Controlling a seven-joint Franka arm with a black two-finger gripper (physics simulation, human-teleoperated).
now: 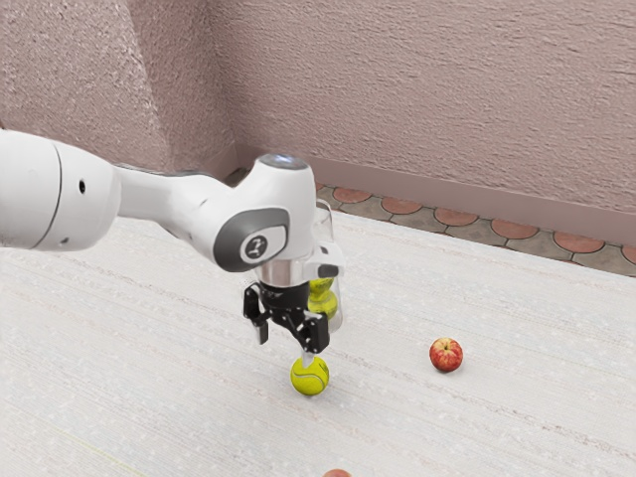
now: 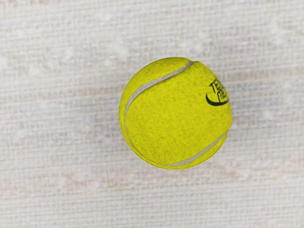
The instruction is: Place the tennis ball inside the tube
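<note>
My gripper [image 1: 287, 343] is open and points down in the exterior view, its fingers spread apart above the table. The loose tennis ball [image 1: 310, 377] lies on the table, low and close to the fingertip on the exterior view's right. In the wrist view the tennis ball [image 2: 175, 114] sits near the middle, with nothing over it. Behind the hand stands the clear tube [image 1: 335, 297], with yellow-green tennis balls [image 1: 321, 300] inside; the hand and wrist hide part of it.
A red apple [image 1: 446, 355] rests on the table [image 1: 517, 397] toward the exterior view's right. Another reddish round thing [image 1: 338, 473] is cut off at the exterior view's lower edge. A textured wall [image 1: 427, 109] rises behind the table.
</note>
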